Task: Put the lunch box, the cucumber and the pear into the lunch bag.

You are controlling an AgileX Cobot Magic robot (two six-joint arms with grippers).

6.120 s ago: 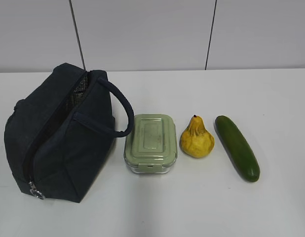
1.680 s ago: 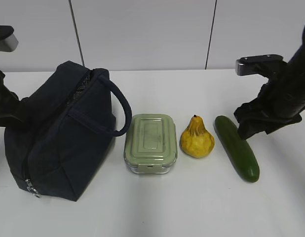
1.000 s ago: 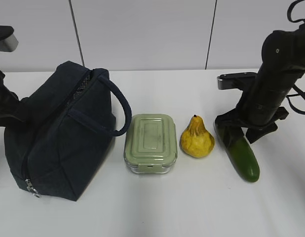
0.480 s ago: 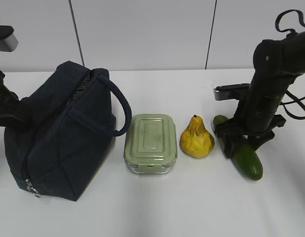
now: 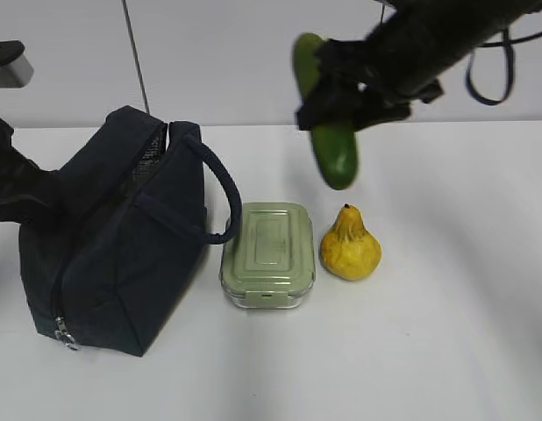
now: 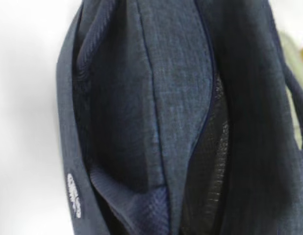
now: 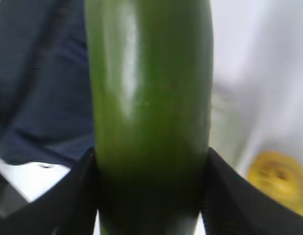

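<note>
The dark navy lunch bag [image 5: 122, 254] stands at the left with its zipper open; it fills the left wrist view [image 6: 181, 98]. The sage-green lunch box [image 5: 268, 254] and the yellow pear [image 5: 350, 248] sit on the table to its right. My right gripper [image 5: 345, 92] is shut on the dark green cucumber [image 5: 328, 140] and holds it in the air above the box and pear. In the right wrist view the cucumber [image 7: 149, 88] sits between the black fingers [image 7: 78, 196]. My left arm [image 5: 17, 184] presses against the bag's left side; its jaws are hidden.
The white table [image 5: 429, 351] extends to the right and front of the pear. A pale wall with dark seams [image 5: 135, 61] stands behind. In the right wrist view the bag [image 7: 38, 83] lies below left and the pear [image 7: 281, 181] below right.
My right gripper closed on the cucumber, lifted it off the table and carried it up and to the left. The bag shifted slightly. Box and pear have not moved.
</note>
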